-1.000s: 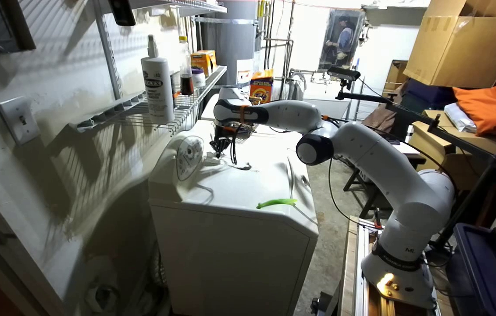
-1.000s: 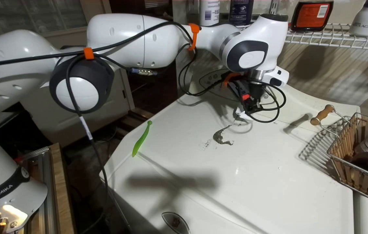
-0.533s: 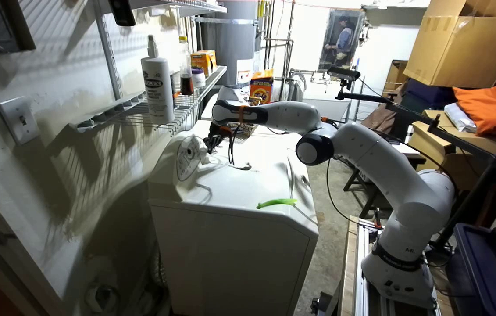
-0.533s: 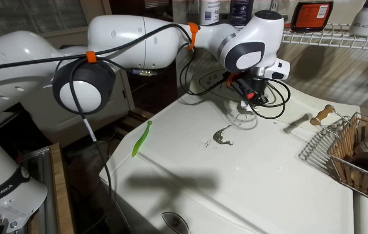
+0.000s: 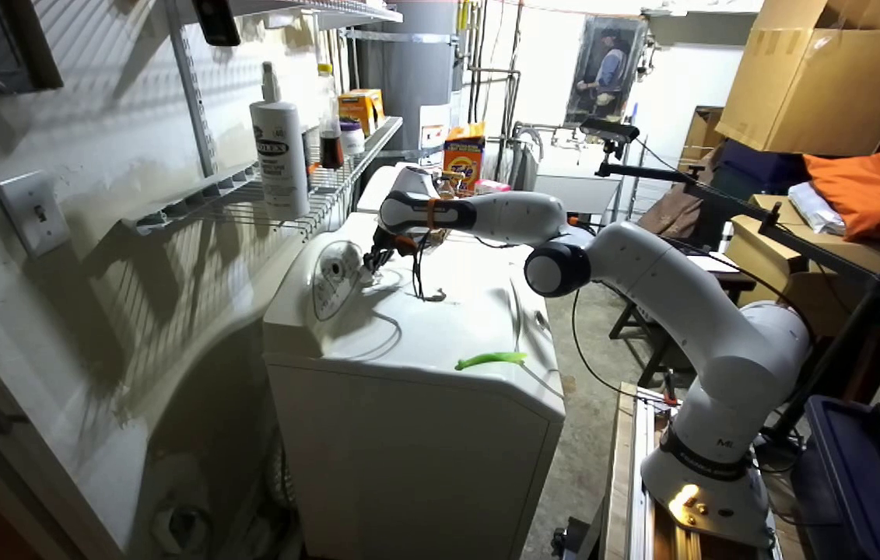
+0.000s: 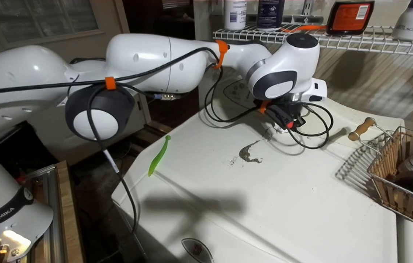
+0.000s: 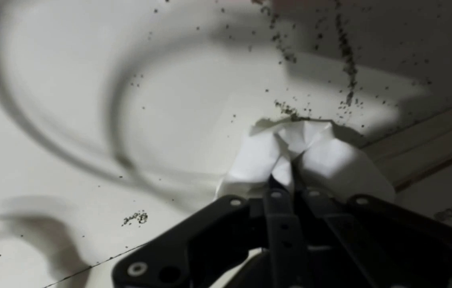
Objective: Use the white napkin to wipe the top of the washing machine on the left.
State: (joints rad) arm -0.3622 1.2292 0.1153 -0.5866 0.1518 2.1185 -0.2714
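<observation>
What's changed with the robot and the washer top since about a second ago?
The end effector, shut on the white napkin, has carried it toward the wall behind the washing machine, and the arm sits lower. I see nothing newly gripped or let go. The dark crescent of dirt, the green strip and the wire basket stayed put.

White napkin (image 7: 251,164), black gripper (image 7: 293,180), white washing machine (image 6: 301,204) speckled and streaked dark, lime-green strip (image 6: 159,157) near the machine's side edge, brown-slatted basket (image 6: 403,204) at the opposite side edge, white-and-charcoal arm (image 6: 144,54) with 3 orange straps (image 6: 221,54), dark blue bin (image 5: 836,467)
</observation>
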